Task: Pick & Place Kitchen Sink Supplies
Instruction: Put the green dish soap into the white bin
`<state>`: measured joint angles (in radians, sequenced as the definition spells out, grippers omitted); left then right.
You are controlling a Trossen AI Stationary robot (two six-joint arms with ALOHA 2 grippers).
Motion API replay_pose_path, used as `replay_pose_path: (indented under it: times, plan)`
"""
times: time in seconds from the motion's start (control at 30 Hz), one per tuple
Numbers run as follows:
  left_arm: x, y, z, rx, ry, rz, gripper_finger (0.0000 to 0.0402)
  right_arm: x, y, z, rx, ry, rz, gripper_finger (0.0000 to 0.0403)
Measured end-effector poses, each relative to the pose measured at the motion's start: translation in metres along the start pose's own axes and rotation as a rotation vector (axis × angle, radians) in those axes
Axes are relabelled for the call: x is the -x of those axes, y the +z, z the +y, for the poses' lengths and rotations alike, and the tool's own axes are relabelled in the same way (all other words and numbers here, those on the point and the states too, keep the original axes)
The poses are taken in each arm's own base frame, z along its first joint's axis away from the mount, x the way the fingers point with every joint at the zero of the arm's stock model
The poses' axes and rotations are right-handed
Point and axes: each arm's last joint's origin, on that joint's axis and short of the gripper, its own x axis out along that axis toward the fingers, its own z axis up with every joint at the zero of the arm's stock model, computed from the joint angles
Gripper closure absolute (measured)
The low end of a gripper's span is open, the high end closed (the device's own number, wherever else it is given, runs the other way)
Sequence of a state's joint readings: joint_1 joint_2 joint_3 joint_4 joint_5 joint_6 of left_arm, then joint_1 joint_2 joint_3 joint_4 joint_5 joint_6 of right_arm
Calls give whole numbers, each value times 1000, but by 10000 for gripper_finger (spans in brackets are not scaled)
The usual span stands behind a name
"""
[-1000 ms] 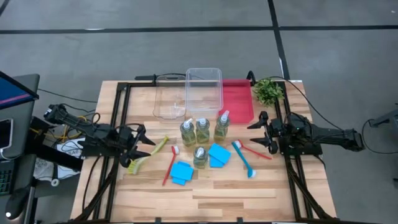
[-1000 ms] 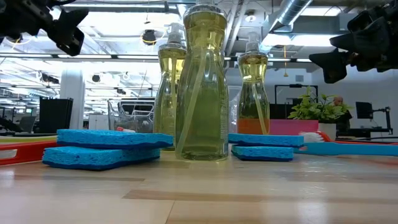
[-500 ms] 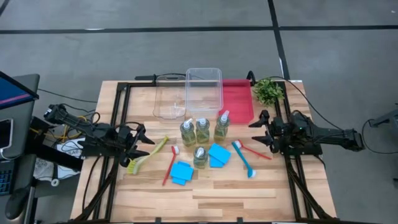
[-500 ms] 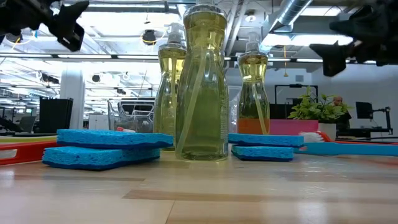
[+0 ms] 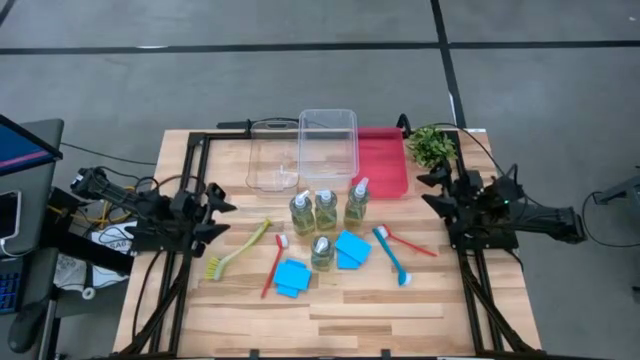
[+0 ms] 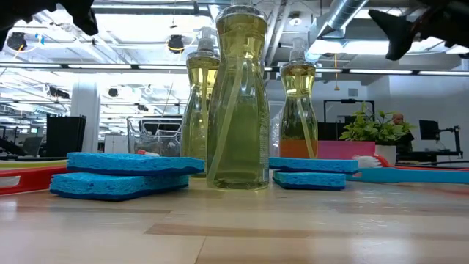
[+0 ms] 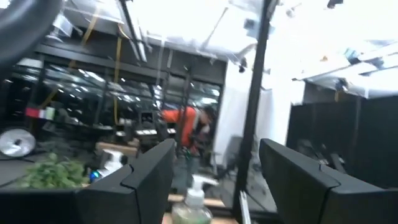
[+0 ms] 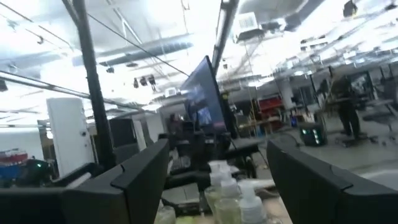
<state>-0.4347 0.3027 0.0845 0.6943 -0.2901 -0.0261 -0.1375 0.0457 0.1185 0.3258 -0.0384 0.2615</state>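
Both arms have drawn back and risen since a moment ago: the left tool has left the yellow-green brush and sits near the bench's 9 o'clock edge, and the right tool has pulled away from the red brush toward the plant at 2 o'clock. Each tool has its fingers spread apart and holds nothing; the wrist views show only empty air between the fingers.

All supplies lie untouched in the middle of the bench. Three bottles stand in a row, and a fourth bottle stands just in front of them, between two stacks of blue sponges. A second red brush and a blue brush lie at the two sides of this group. I judge the things are gathered closely so that each arm can reach its own side.

At 12 o'clock wait the clear bins and the red bin, probably the places to put things. The row of bottles stands right before these bins, so a carried thing must pass over or around it.
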Motion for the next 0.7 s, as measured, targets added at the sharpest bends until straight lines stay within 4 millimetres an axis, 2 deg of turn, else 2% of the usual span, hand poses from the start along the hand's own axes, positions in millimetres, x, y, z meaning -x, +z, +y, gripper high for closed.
replay_pose_path:
  times: [0.17,0.27,0.37,0.57,0.7]
  plan:
    - [0,0,3,6,103,-6,165,0,7,-4,50,-179,-74,138]
    - [0,0,4,-12,129,-6,165,1,9,-8,49,-348,-121,138]
    - [0,1,4,-50,129,-7,165,3,8,-11,29,-443,-124,138]
    - [0,1,4,-101,129,1,165,3,5,-12,30,-467,-96,138]
    - [-5,7,3,-188,151,33,165,1,3,-8,24,-303,-43,138]
